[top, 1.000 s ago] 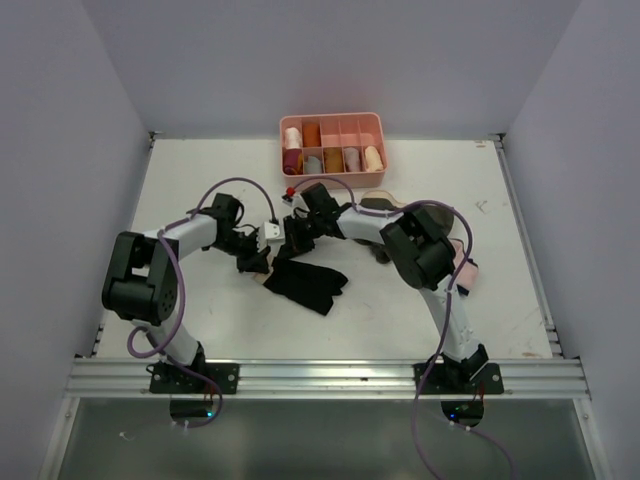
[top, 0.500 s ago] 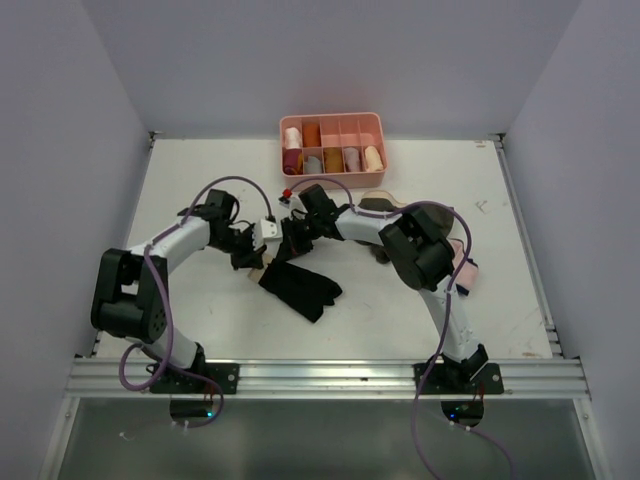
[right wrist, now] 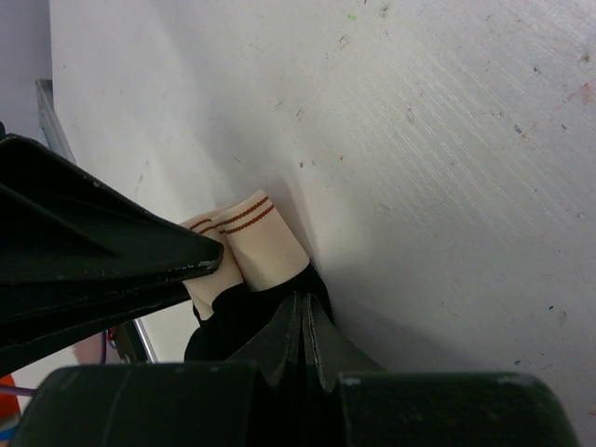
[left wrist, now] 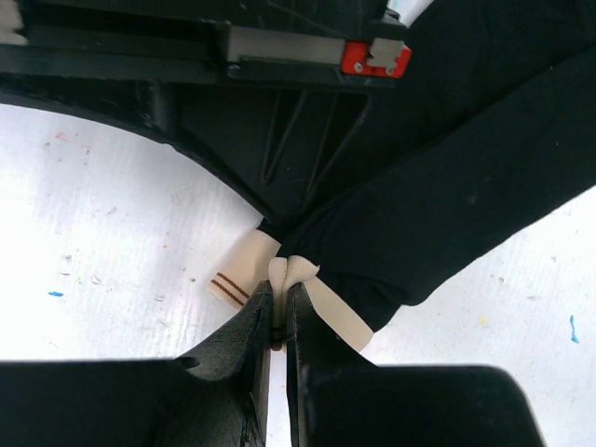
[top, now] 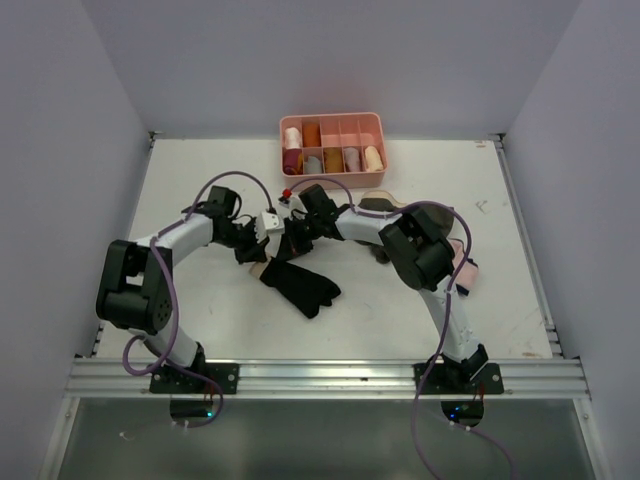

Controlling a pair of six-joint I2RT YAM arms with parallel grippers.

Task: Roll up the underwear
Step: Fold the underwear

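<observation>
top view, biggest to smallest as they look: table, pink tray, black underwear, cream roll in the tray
1. table
2. pink tray
3. black underwear, clearly smaller than the tray
4. cream roll

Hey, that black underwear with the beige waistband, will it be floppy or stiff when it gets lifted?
Probably floppy: the underwear lies limp and creased on the table, and its waistband buckles into a fold where the left gripper pinches it. Likely light, since the cloth looks thin. The waistband seems somewhat firmer: in the right wrist view it holds rounded folds.
</observation>
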